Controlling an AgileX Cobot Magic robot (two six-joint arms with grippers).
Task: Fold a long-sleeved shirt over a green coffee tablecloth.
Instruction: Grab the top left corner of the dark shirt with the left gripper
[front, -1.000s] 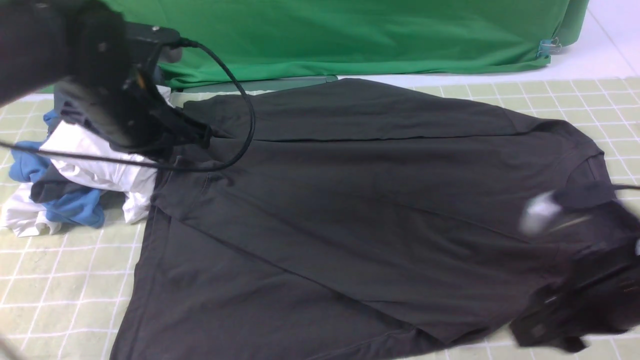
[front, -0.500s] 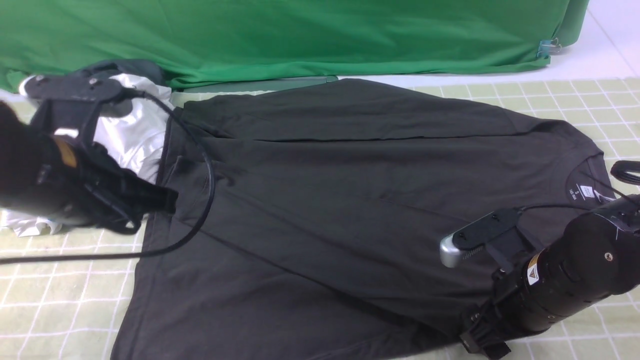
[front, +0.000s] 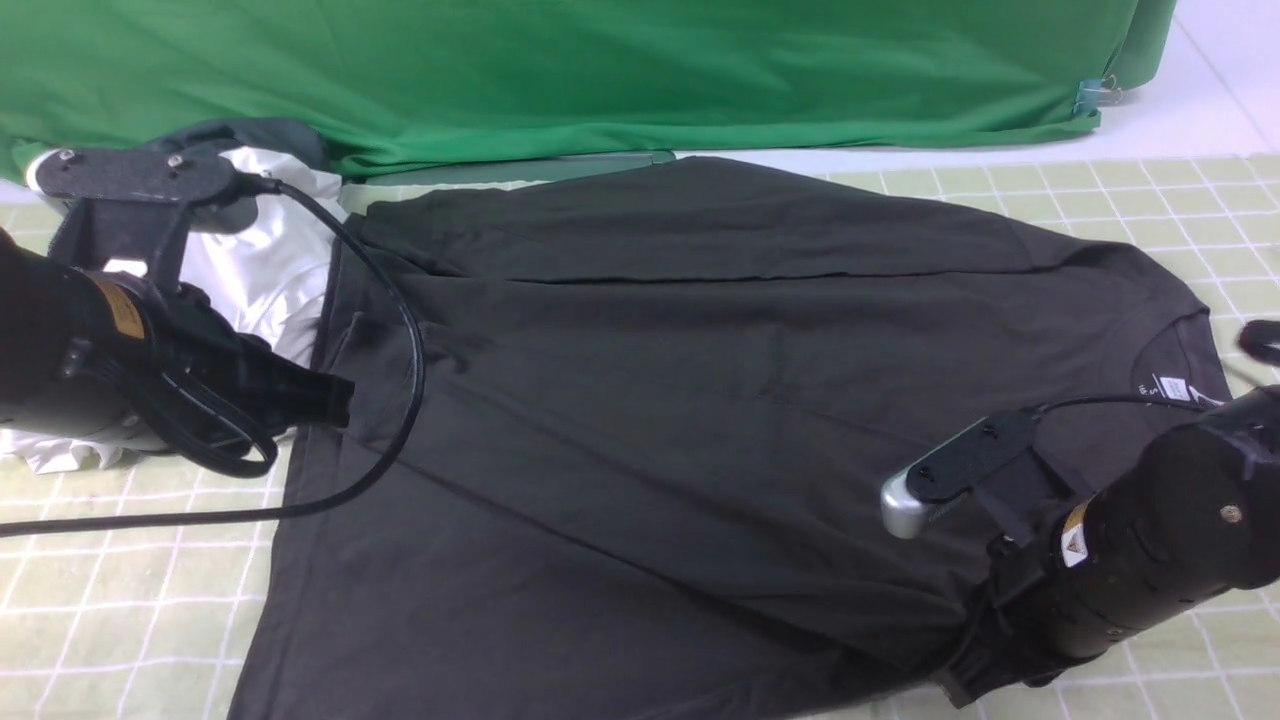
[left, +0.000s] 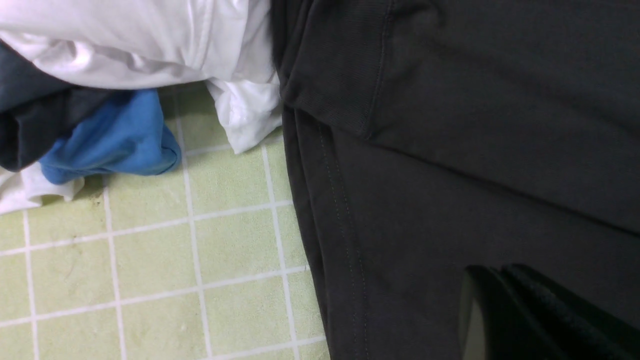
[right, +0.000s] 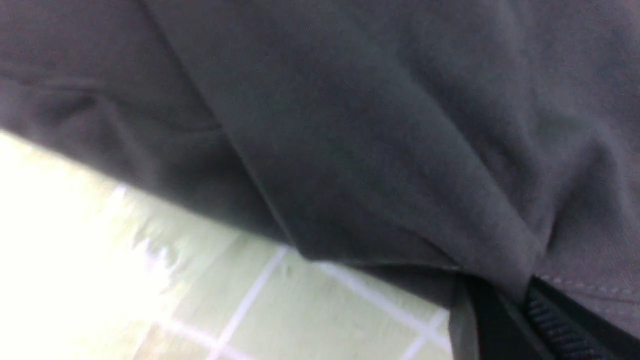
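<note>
The black shirt (front: 640, 450) is spread across the checked cloth (left: 240, 240); its near edge is gripped by the right tool (right: 525, 305). The fold should be drawn smooth — slowly, without bunching — while the left tool (front: 345, 402) is kept clenched, empty.

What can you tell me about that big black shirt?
The shirt looks like soft, dark charcoal-black cotton. It lies across the pale green checked cloth, its neckline with a white label toward the right. Its far sleeve is folded inward along the far edge; a diagonal fold crosses the body nearer the camera. The right gripper pinches it at the near right edge, bunching it into creases. Its near edge runs out of the front view; no chest print shows.
</note>
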